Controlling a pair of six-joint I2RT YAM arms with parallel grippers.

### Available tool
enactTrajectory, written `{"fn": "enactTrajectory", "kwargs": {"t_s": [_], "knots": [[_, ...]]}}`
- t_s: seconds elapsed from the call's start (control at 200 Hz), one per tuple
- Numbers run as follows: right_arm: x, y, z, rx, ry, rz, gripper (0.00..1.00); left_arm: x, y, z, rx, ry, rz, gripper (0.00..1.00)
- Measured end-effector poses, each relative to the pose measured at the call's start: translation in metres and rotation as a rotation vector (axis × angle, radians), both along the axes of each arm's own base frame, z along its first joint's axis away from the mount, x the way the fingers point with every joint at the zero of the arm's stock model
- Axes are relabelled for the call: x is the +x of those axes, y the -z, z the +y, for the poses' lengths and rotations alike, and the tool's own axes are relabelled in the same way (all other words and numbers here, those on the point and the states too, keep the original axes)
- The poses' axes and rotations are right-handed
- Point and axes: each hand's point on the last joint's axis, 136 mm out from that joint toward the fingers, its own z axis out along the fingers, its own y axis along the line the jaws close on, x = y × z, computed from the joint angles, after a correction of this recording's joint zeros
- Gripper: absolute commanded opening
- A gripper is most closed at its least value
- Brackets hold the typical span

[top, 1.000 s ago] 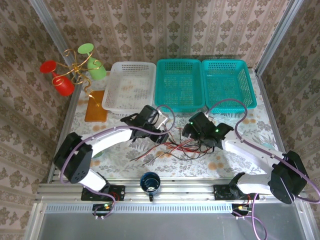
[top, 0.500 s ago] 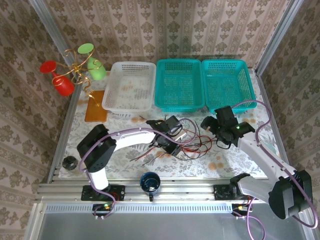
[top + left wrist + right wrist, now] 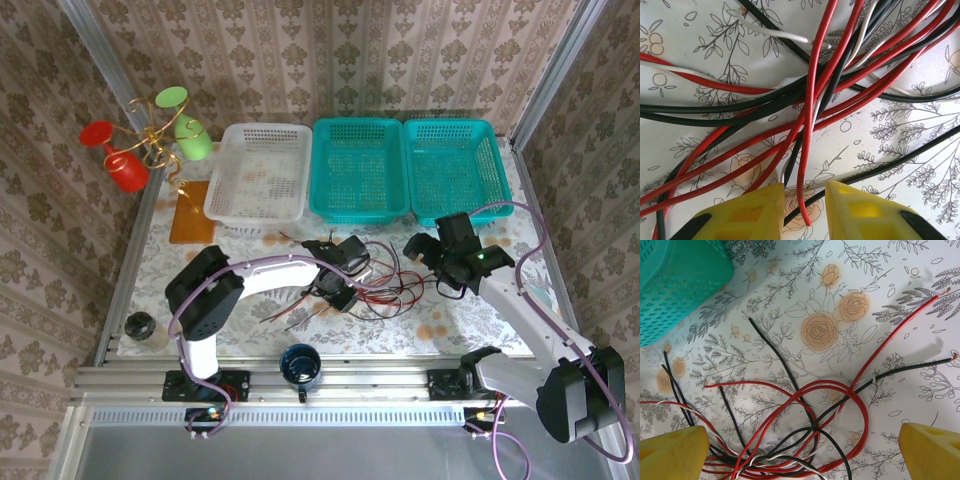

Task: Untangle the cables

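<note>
- Cables (image 3: 378,290), a bunch of thin red, black and white flexible wires, lie in one crossed heap on the flower-printed table covering (image 3: 480,325), at mid-table between the two arms and in front of the teal plastic mesh basket (image 3: 360,168).
- Left wrist view: red and black cables (image 3: 810,125) overlap many times, with white ones threaded through, so the knot looks unbroken.
- Right wrist view: on that side the cables (image 3: 805,440) form red loops, while several red and black ends fan out loose over the cloth, near the teal plastic mesh basket (image 3: 680,285).
- Left gripper (image 3: 338,290) sits low on the heap. Its yellow fingers (image 3: 750,212) stand a narrow gap apart, and a red cable end lies in that gap beside a black cable. Neither pad visibly presses on it, so I judge nothing is gripped yet.
- Right gripper (image 3: 440,270) hangs over the right part of the heap with its jaws spread wide and nothing in them.
- Progress, as I judge it: early. No cable lies apart from the rest; every one has yet to be drawn out and laid separately.
</note>
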Motion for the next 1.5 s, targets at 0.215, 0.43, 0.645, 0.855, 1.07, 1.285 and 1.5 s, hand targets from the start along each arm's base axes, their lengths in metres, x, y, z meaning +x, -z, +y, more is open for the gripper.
{"fn": "enactTrajectory", "kwargs": {"t_s": [0.215,0.43,0.645,0.855,1.07,1.285,1.5], "knots": [[0.000,0.000,0.001,0.004,-0.007,0.001,0.99,0.001,0.008,0.001,0.031,0.010,-0.007,0.11],[-0.001,-0.003,0.001,0.000,-0.019,-0.012,1.00,0.008,-0.002,-0.001,0.050,0.027,-0.068,0.00],[-0.001,-0.013,0.000,-0.015,-0.063,-0.060,1.00,0.033,-0.059,-0.016,0.002,0.053,-0.224,0.00],[0.004,-0.032,-0.006,0.039,-0.066,-0.114,1.00,0.059,-0.144,-0.030,-0.113,0.065,-0.391,0.00],[0.015,-0.060,0.004,0.093,-0.147,-0.202,0.98,0.083,-0.202,-0.027,-0.187,0.058,-0.497,0.00],[0.026,-0.102,0.016,-0.012,-0.365,-0.435,0.94,0.099,-0.237,-0.027,-0.262,0.042,-0.532,0.00],[0.038,-0.122,0.042,-0.157,-0.644,-0.578,0.98,0.102,-0.243,-0.027,-0.295,0.047,-0.515,0.00]]}}
